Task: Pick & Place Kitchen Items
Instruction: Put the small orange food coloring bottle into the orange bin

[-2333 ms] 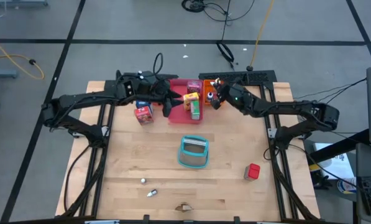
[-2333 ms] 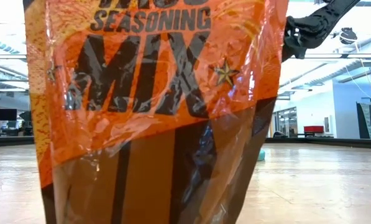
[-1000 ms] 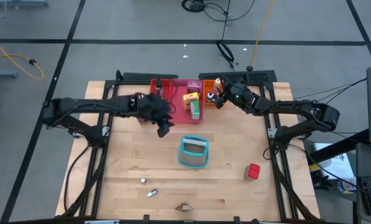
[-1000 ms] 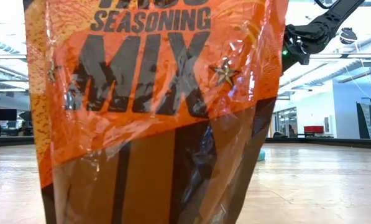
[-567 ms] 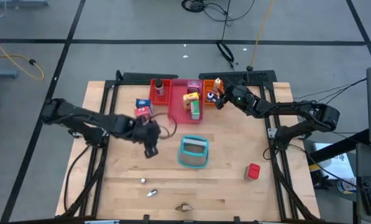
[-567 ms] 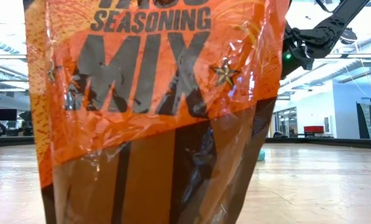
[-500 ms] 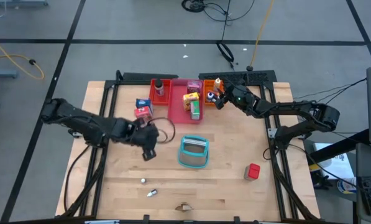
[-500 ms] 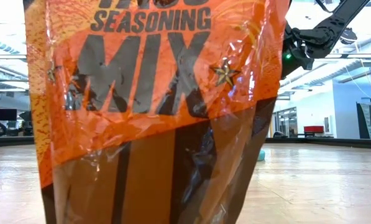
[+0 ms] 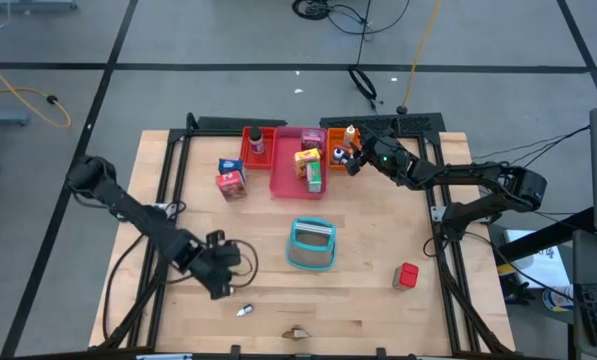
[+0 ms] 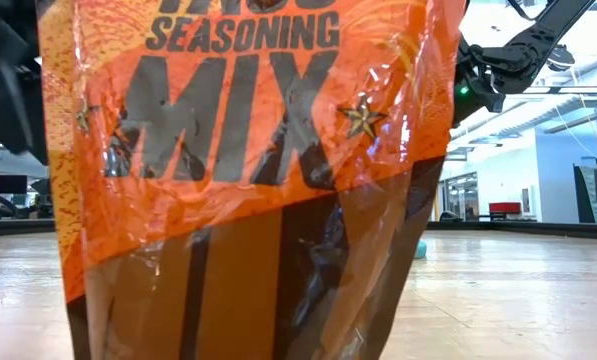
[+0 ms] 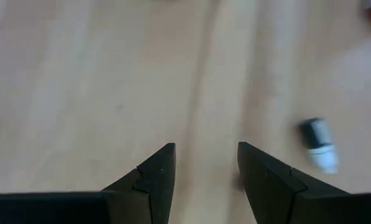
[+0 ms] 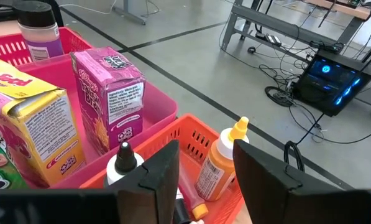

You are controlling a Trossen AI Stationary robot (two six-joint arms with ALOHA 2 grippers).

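My left gripper [image 9: 221, 285] [image 11: 204, 149] hangs open, pointing steeply down over the bare wood near the table's front left. Nothing is between its fingers. A small grey-and-white piece [image 11: 319, 144] lies on the wood off to one side of them. My right gripper [image 9: 350, 162] [image 12: 204, 146] stands open over the orange tray [image 12: 191, 134]. In that tray lie an orange bottle [image 12: 219, 163] and a white bottle with a black cap [image 12: 124, 162]. The pink tray [image 9: 288, 180] holds a pink carton [image 12: 107, 99] and a yellow-pink carton [image 12: 30, 137]. A red-blue carton [image 9: 231, 182] stands on the table.
A teal basket [image 9: 311, 245] sits mid-table and a red cube [image 9: 407, 275] at the near right. A red tray [image 9: 258, 145] holds a jar [image 12: 39, 28]. A seasoning-mix packet [image 10: 248, 150] stands at the front edge and fills the low view. Another tiny piece [image 9: 244, 311] lies near the front.
My left gripper has swung from beside the trays toward the table's near left, sinking and turning as it went. It stays open. My right gripper has kept still over the orange tray.
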